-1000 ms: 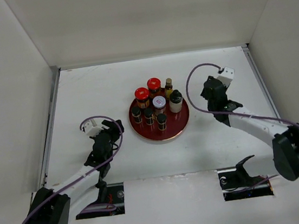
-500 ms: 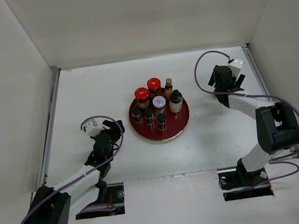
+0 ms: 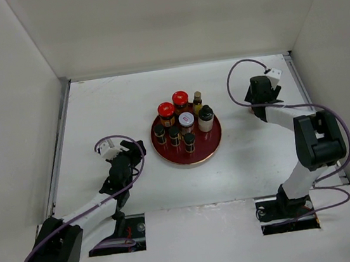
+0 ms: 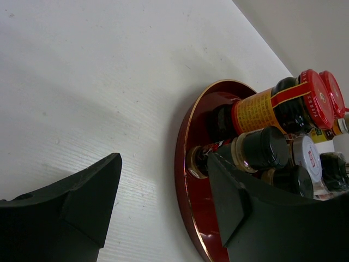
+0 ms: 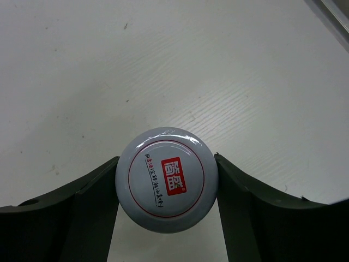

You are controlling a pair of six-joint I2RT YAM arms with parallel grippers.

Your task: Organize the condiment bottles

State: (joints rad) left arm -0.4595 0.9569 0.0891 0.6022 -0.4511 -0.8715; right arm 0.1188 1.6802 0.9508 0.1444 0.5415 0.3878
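Here, right gripper [image 5: 166,159]: its two dark fingers press both sides of a white-capped jar [image 5: 166,180], which is seen from straight above; the jar's body is hidden under the lid
Held jar's place: far right part of the matte white table [image 3: 114,100], well apart from the tray and near the right wall [image 3: 329,35]; in the top view the arm hides it
Left gripper [image 4: 163,164]: jaws wide apart with nothing between them, low over the table, near the tray's left edge and not touching it
Other bottles: upright and packed close on the round red lacquered tray [image 3: 204,150] at mid-table; two red-capped jars [image 3: 166,111] at the back, a pale-lidded jar [image 3: 186,119], a pale bottle with black cap [image 3: 206,118], a slim amber bottle [image 3: 197,99], and three small dark black-capped bottles [image 3: 174,135] in front
Open room: table surface shows on every side of the tray; white walls close the left, far and right edges
Textures: the held lid is glossy, with a red ring and a red printed mark; the table is finely grained; the tray rim is gilt
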